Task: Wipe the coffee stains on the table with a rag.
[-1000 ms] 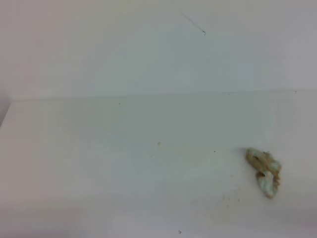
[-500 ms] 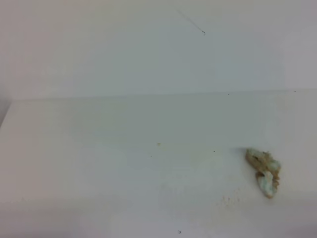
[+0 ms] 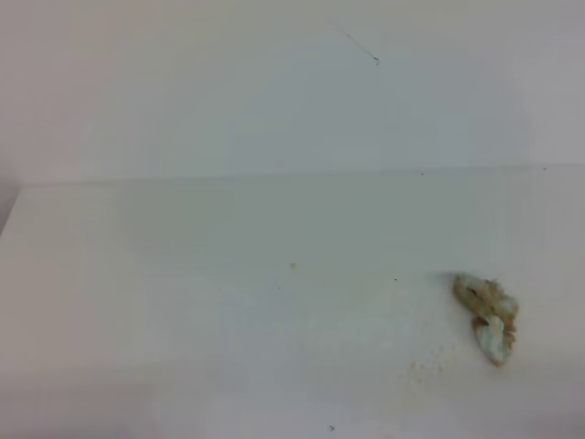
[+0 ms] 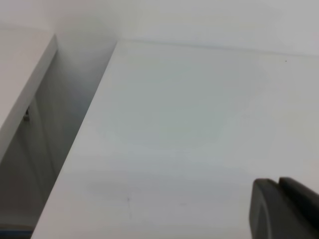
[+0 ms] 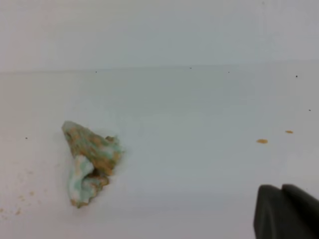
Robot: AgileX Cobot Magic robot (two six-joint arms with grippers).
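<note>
We saw only the dark plastic fingertips of the left gripper (image 4: 283,209) low right in its wrist view, pressed together. The right gripper (image 5: 285,211), same dark tips, sat closed too. Neither arm showed in the high view.

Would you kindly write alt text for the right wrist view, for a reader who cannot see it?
A crumpled pale blue-white rag with tan-brown staining lies alone on the white table, left of centre. Small orange-brown specks dot the table to its right. The dark tip of the right gripper, shut, shows at bottom right.
</note>
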